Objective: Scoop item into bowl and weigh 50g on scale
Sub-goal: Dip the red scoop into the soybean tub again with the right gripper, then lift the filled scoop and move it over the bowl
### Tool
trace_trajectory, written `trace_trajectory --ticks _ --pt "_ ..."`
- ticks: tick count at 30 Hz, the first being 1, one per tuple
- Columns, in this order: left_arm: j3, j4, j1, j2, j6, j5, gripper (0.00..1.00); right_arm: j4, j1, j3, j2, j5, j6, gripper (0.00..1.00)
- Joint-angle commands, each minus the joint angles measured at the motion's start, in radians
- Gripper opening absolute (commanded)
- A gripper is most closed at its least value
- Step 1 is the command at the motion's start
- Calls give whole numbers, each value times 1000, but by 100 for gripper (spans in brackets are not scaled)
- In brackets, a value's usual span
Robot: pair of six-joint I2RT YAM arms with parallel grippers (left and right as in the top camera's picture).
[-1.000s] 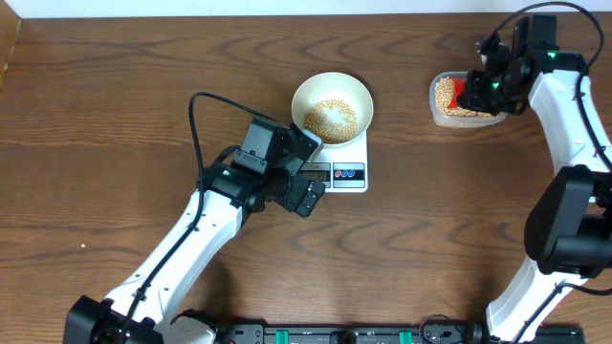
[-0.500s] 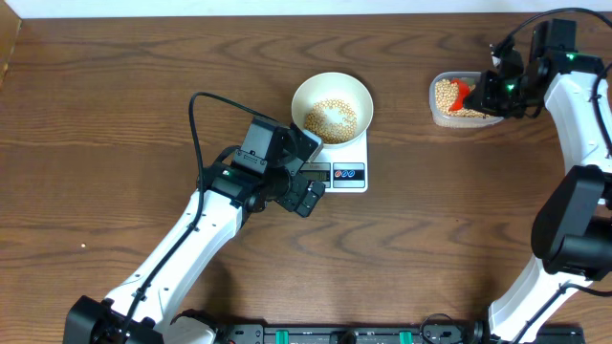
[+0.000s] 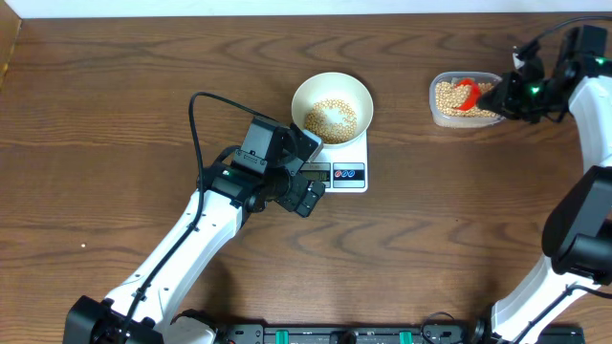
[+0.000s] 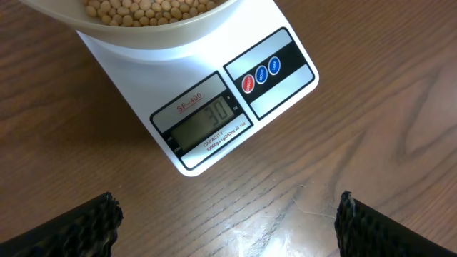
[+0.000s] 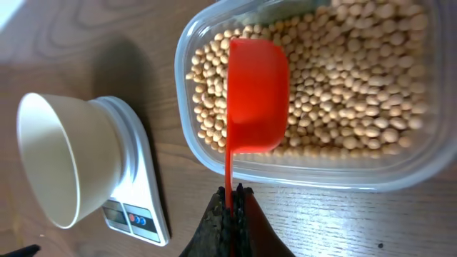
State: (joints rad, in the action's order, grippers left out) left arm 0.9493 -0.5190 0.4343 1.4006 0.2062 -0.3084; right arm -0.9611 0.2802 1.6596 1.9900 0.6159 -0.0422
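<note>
Operator: Scale (image 4: pixel 214 114) is reading 30 under the part-filled bowl (image 3: pixel 332 105). What is the step requiring?

Engineer: Right gripper (image 5: pixel 232 207) is clamping the scoop (image 5: pixel 257 93) over beans (image 5: pixel 357 86) in the tub (image 5: pixel 321 173). Target is calling for a shallow dig and slow tipping. Left gripper (image 4: pixel 228 221) is hovering beside the scale, jaws apart.

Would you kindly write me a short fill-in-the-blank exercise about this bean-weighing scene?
1. The display of the scale reads ____.
2. The bowl on the scale holds small tan ____.
3. The right gripper pinches the handle of a ____ scoop.
4. The left gripper hovers near the scale with its jaws ____.

Missing words: 30; beans; red; open.
</note>
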Motion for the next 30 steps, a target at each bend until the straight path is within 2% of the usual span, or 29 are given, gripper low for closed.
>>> trace_trajectory --ticks 1,17,30 --pt "2 0 -4 -11 -2 6 98 0 49 12 9 98 30 1" --pt "2 0 -4 -11 -2 6 98 0 173 12 9 415 67 1" --pt "2 0 -4 -11 -2 6 98 0 179 12 9 569 70 1"
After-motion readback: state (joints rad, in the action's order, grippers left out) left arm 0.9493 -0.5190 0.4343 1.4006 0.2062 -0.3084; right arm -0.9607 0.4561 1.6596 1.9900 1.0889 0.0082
